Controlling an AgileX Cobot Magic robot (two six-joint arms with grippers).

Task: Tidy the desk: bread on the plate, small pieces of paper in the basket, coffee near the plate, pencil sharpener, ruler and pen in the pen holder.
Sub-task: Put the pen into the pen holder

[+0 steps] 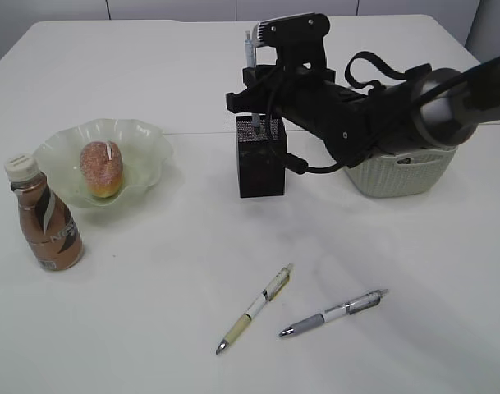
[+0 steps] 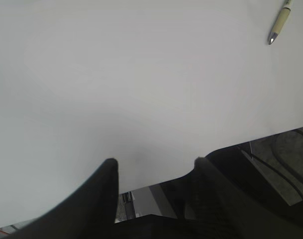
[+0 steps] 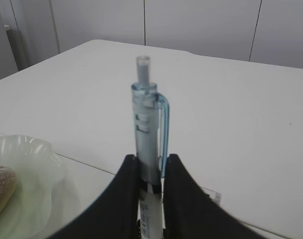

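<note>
- White tabletop [image 1: 151, 328] fills the scene, with pale wall panels behind its far edge.
- Near the left edge a ruffled translucent plate [image 1: 143, 144] holds the bread [image 1: 101, 168], a round sugared roll lying in the plate's hollow.
- Just in front of the plate, close to the left edge, the coffee [image 1: 44, 217] stands upright: a brown bottle with a cream cap.
- At mid-table the black mesh pen holder [image 1: 260, 164] stands upright; one slim item shows at its mouth, too small to name.
- Beside the holder, toward the right edge, sits the off-white woven basket [image 1: 397, 176], largely hidden by the arm; its contents cannot be seen.
- Directly above the pen holder the right gripper [image 3: 151, 172] is clenched on a clear blue-clipped pen [image 3: 147, 124], held upright with its clicker end up and its lower part showing below the fingers.
- Toward the near edge two more pens lie flat and apart: a cream-and-olive pen [image 1: 254, 310] and, to its right, a grey-and-white pen [image 1: 336, 313].
- The left gripper [image 2: 153, 164] hovers over bare tabletop at the near edge with its jaws apart and nothing between them; the cream-and-olive pen's tip shows at the corner of the left wrist view.
</note>
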